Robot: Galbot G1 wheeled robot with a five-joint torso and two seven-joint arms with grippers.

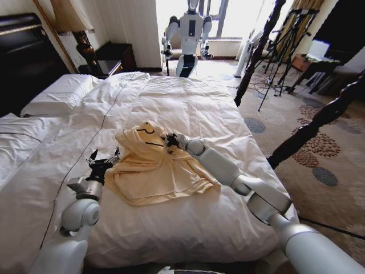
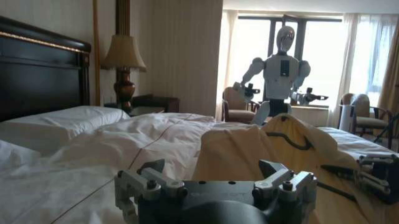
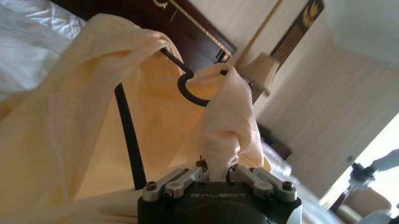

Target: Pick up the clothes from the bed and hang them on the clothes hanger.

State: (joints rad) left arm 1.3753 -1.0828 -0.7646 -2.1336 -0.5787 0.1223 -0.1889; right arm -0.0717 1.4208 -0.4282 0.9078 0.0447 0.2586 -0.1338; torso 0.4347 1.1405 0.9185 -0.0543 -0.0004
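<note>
Cream cloth is what you have in the head view: the clothes [image 1: 157, 168] lie crumpled on the white duvet of the bed [image 1: 217, 114], with the black clothes hanger [image 1: 149, 132] showing at the raised top fold. Your right gripper [image 1: 170, 142] sits on the garment just beside that fold; your left gripper [image 1: 102, 162] rests at the garment's left edge, fingers spread.

From your left wrist view, the left gripper [image 2: 215, 179] stands open with nothing between its fingers, the clothes [image 2: 281, 154] just ahead of it.

From your right wrist view, the right gripper [image 3: 218, 179] is pinched on a strip of the clothes [image 3: 62, 121], and the clothes hanger [image 3: 187, 86] pokes out of the cloth above.
</note>
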